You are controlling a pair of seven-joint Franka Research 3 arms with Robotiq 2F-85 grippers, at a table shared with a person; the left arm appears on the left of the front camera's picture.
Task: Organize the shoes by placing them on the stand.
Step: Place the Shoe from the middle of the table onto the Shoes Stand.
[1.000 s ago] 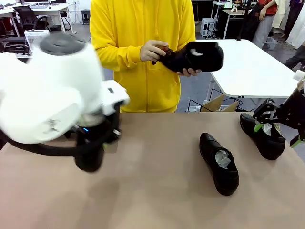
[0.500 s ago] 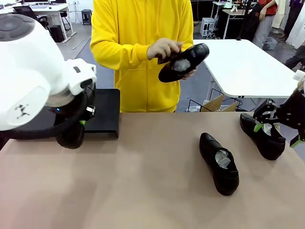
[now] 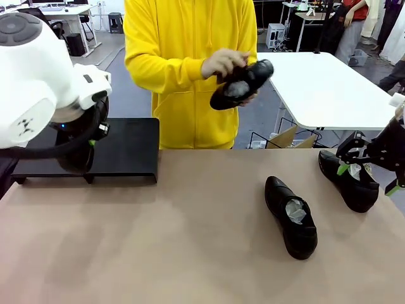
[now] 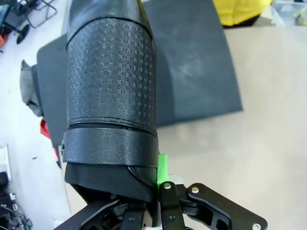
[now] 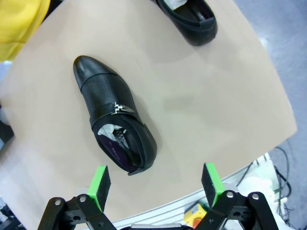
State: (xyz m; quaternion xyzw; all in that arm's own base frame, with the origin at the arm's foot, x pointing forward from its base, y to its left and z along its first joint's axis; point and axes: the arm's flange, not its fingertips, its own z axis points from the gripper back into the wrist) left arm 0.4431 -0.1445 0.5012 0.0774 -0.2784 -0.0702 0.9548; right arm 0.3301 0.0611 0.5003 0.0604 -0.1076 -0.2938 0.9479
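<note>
1. Fingers (image 4: 163, 167) of the left gripper (image 4: 144, 189) are clamped on the rear of a textured shoe (image 4: 110, 86), which hangs over the stand (image 4: 192, 72), toe away from the wrist; whether it touches the stand I cannot tell.
2. Right gripper (image 5: 156, 184) stands wide open, holding nothing, above a buckled shoe (image 5: 115, 115) lying near the table (image 5: 201, 110) edge.
3. A third shoe (image 3: 292, 218) lies mid-table, well apart from the stand.
4. Across the table, a person's hands (image 3: 221, 63) hold a fourth shoe (image 3: 247, 82).
</note>
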